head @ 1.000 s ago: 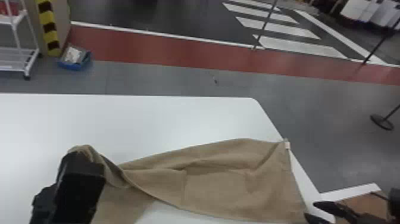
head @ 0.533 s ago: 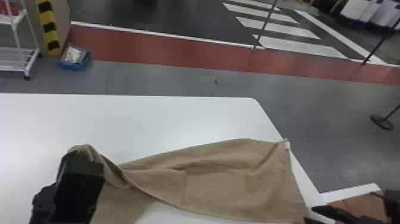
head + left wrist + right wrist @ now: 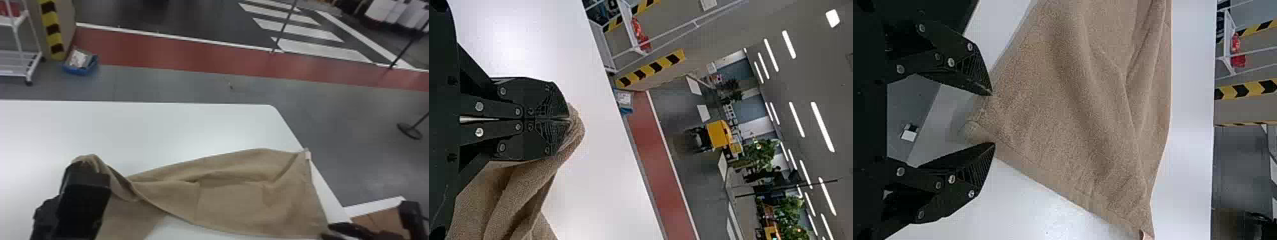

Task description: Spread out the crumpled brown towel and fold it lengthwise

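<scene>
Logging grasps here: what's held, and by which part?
The left end effector holds the brown towel by its bunched left part; the right end effector, open at a corner, holds nothing.

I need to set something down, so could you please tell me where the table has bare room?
The widest bare patch of the table lies between the brown towel and the table's far edge; a sliver borders the towel's right end. It's crowded near left, where the left gripper pinches the towel, and near right, where the right gripper stands open.
</scene>
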Available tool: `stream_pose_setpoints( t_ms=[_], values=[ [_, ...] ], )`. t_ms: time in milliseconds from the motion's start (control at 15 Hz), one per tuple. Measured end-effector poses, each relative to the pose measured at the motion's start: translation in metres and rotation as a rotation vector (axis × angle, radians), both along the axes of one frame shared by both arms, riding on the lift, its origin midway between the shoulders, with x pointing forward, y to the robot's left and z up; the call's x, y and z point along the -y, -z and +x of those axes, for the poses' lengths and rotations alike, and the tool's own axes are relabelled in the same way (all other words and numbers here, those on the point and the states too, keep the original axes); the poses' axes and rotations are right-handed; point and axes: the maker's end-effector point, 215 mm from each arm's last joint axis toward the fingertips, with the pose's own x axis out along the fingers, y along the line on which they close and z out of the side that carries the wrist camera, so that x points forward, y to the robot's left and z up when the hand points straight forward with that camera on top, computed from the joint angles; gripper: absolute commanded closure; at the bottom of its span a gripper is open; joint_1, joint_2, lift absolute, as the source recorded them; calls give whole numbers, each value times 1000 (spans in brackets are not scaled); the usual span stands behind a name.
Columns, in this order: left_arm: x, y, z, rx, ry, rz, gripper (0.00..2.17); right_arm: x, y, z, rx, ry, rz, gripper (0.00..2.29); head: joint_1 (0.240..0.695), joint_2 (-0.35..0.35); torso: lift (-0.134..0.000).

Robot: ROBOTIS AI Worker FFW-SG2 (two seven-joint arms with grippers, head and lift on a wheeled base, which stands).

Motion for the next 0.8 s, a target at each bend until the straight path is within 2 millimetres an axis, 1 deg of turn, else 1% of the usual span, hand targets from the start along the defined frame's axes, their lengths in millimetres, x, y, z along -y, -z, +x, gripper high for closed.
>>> stream_pose_setpoints(
  t_ms=[67,133,200,333,467,533,733,800],
  values=[
    [0,0,0,0,0,0,1423,0,0,1,-2,2,2,984,695,-350,-124],
    [0,0,0,0,0,0,1423,0,0,2,-5,7,6,1177,695,-350,-124],
    [0,0,0,0,1,0,1423,0,-1,3,-4,12,12,1281,695,-350,-124],
    [0,0,0,1,0,0,1423,-1,-11,7,18,22,38,1298,695,-350,-124],
    [-1,-1,1,3,-2,-1,1423,1,-30,13,63,36,64,1298,695,-350,-124],
    [-1,-2,1,4,-3,0,1423,4,-42,18,94,46,76,1298,695,-350,-124],
    [-5,-5,3,14,-16,4,1423,14,-90,41,205,85,141,1298,695,-350,-124],
    [-8,-8,4,22,-24,5,1423,21,-109,51,253,107,161,1298,695,-350,-124]
  ],
)
